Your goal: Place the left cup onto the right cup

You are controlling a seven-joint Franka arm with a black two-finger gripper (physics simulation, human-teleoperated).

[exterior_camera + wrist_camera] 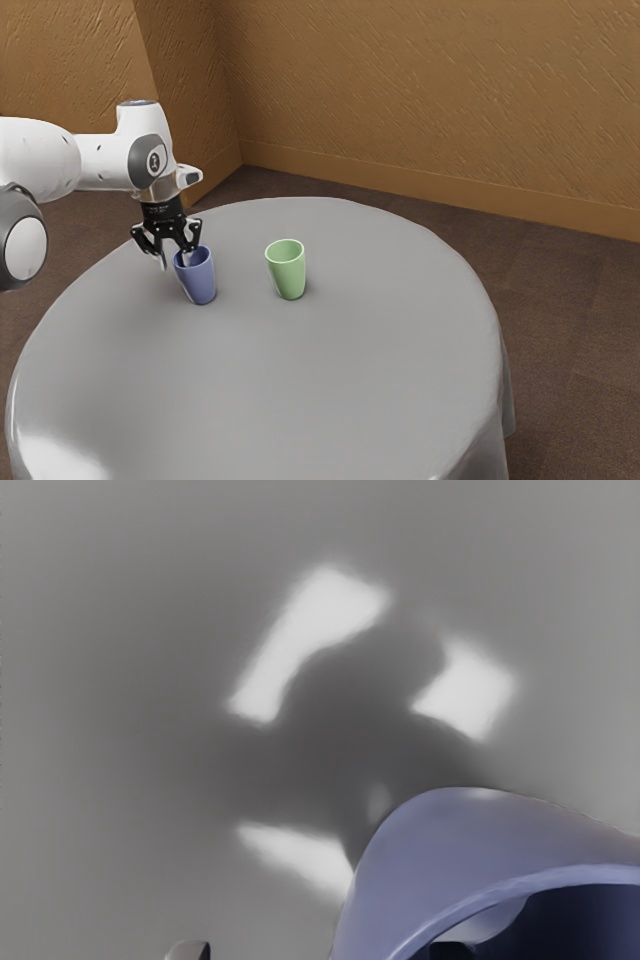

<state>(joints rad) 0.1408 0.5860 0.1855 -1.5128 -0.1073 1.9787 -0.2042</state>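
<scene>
Rough stucco-looking tan walls and dark carpet surround a round table (330, 400) draped in smooth grey cloth, slightly glossy with bright rectangular patches in the wrist view. On it the left cup (197, 278), a matte blue tapered tumbler, stands near the right cup (286, 270), pale green, same shape, not touching. The black gripper (176, 257) sits right at the blue rim on the side away from the green one, and honestly I can't tell if the claw is clamped or loose.
</scene>
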